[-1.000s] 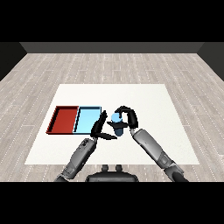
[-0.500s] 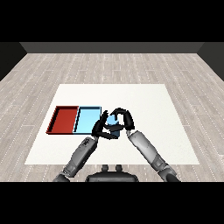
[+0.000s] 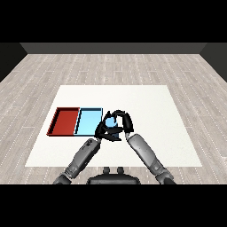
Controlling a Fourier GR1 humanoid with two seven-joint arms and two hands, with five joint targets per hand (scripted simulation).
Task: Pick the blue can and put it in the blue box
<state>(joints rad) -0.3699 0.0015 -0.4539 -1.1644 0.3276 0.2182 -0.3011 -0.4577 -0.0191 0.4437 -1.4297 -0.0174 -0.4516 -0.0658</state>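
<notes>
The blue can [image 3: 111, 124] is just right of the light blue tray [image 3: 88, 122], close to that tray's right edge. My right hand [image 3: 125, 121] is curled round the can from the right and from above. My left hand [image 3: 102, 131] sits against the can's left side with relaxed fingers, overlapping the tray's near right corner. The two hands hide most of the can, and I cannot tell whether it is lifted off the table.
A red tray [image 3: 65, 120] lies directly left of the light blue tray, touching it. Both trays hold nothing. The white table [image 3: 150, 106] stretches to the right and behind my hands.
My right hand has carried the blue can leftward, from right of centre to beside the light blue tray. The left hand has stayed roughly in place, so the hands now meet.
</notes>
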